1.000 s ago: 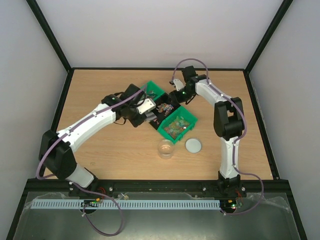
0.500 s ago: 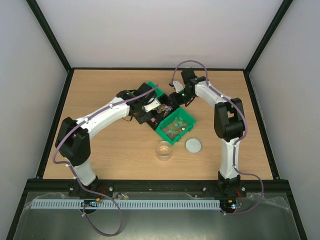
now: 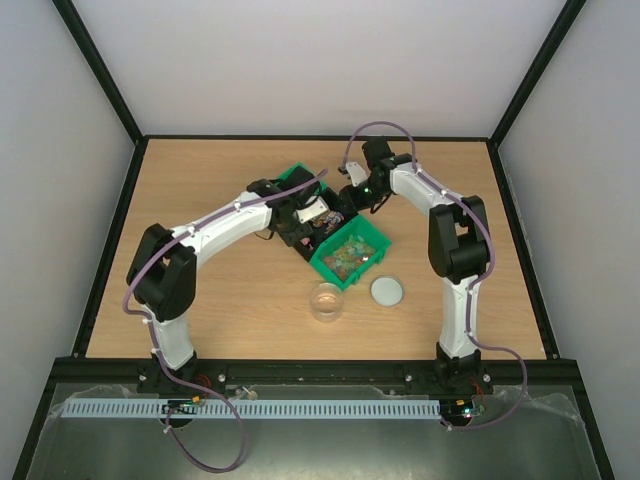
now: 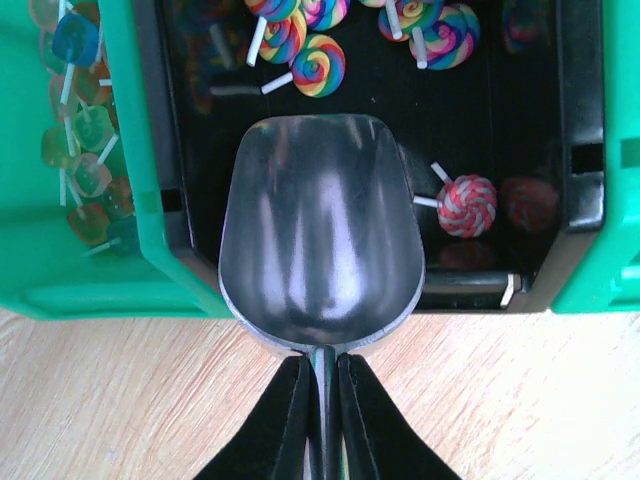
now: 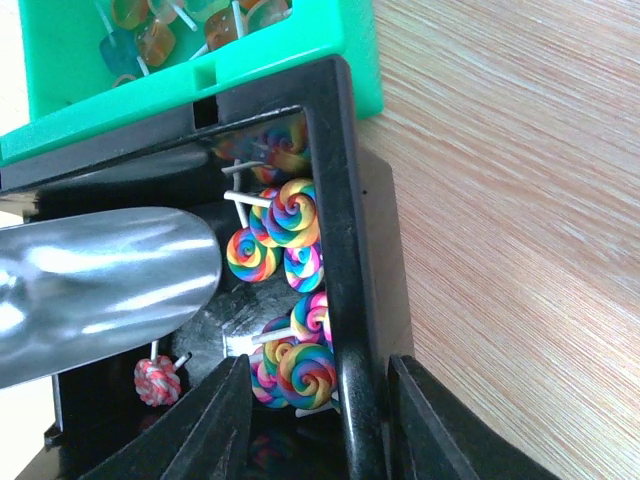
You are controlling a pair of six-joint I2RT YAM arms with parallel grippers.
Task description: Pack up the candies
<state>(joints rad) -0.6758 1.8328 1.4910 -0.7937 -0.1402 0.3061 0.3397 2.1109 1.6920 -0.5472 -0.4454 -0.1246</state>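
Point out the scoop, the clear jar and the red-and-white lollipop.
scoop (image 4: 320,230): left wrist view, middle of its metal bowl.
clear jar (image 3: 329,299): top view, its glass body seen from above.
red-and-white lollipop (image 4: 468,205): left wrist view, its swirled head.

Candies (image 3: 348,252) fill a green bin (image 3: 372,262) beside jar (image 3: 328,298) and lid (image 3: 387,291).
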